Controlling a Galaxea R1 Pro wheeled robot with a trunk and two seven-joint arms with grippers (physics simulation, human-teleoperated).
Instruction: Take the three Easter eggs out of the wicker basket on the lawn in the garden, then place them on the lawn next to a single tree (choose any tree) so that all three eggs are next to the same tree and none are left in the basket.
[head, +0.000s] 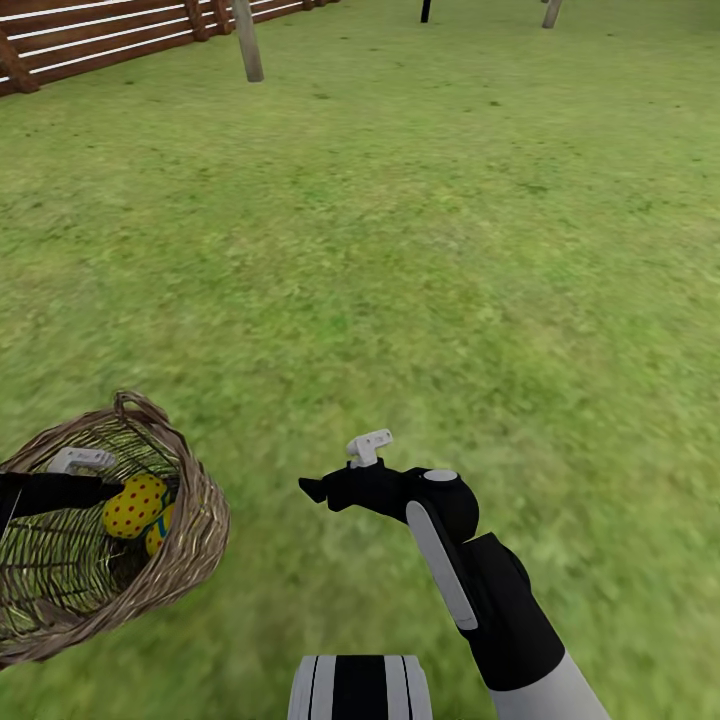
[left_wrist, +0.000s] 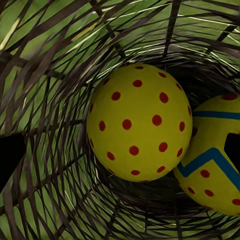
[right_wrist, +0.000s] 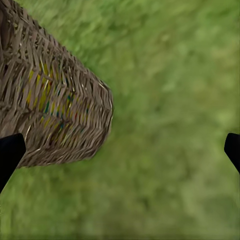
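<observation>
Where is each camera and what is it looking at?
Head view: from the robot's head, looking down over the lawn, wicker basket, and both arms.
Left wrist view: by the left tool, inside the basket, facing the dotted egg; dark fingertips at the edges.
Right wrist view: by the right tool, facing grass beside the basket.
All three views share the basket.

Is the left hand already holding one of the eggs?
No: in the left wrist view the dotted egg lies loose in the basket, with the left hand's fingers set wide apart from it.
</observation>
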